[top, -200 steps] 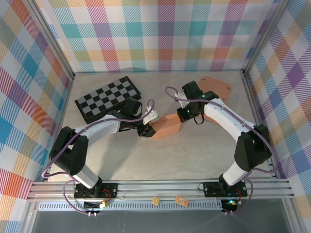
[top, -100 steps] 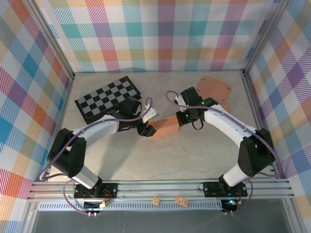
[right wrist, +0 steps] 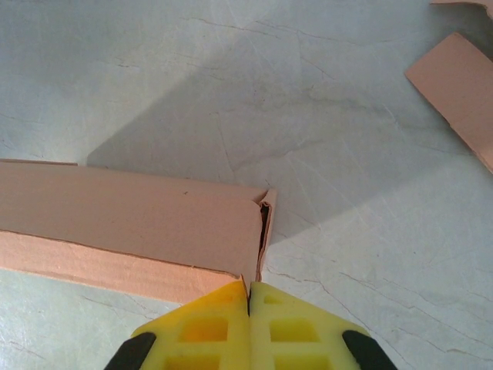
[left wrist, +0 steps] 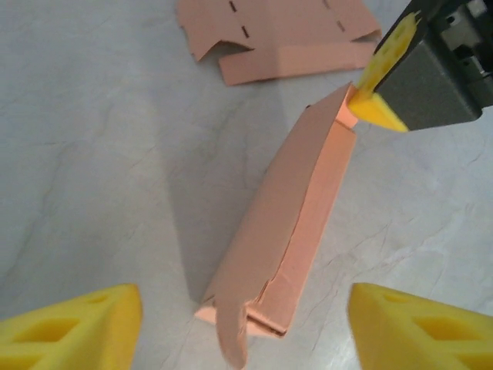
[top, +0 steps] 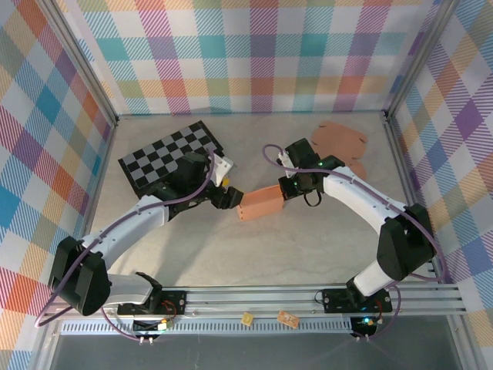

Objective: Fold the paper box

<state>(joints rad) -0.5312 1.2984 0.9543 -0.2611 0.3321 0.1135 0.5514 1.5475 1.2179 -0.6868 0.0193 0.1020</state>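
Note:
The salmon paper box lies mid-table as a long, partly folded sleeve. My right gripper is shut on a thin edge at its right end; in the right wrist view the yellow fingers press together at the box corner, with my gripper pinching there. My left gripper stands open just off the box's left end, not touching it. From the left wrist, the box runs away between my left gripper's spread fingertips, and a loose flap hangs from its near end.
A black-and-white checkerboard lies at the back left. Flat salmon box blanks lie at the back right, also seen as blanks beyond the box and a blank at the right. Plaid walls enclose three sides.
My left gripper has opened and drawn back left off the box's end, its arm swinging outward. The right gripper shifted slightly early on with the box, then held still.

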